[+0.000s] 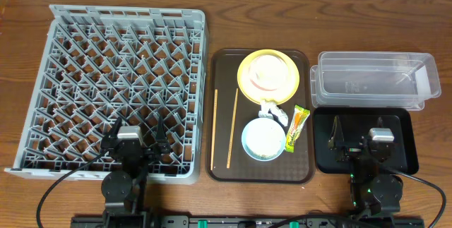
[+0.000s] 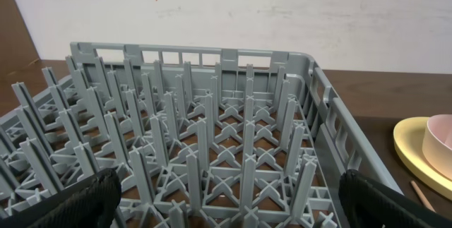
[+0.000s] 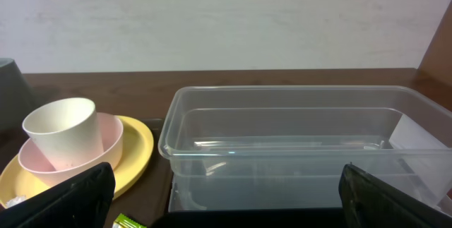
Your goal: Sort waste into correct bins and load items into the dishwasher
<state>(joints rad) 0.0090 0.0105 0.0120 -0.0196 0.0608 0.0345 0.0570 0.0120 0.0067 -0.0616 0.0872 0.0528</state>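
Note:
The grey dish rack fills the left; my left gripper is open over its front edge, above the pegs. On the brown tray lie the yellow plate holding a pink bowl and the white cup, the crumpled napkin, the green-and-orange wrapper, the light blue bowl with white scraps, and two chopsticks. The clear container stands at the back right, also seen in the right wrist view. My right gripper is open over the black tray.
The dark brown serving tray lies between the rack and the bins. The pink bowl sits under the cup. A white wall runs behind the table. Both arm bases stand at the table's front edge.

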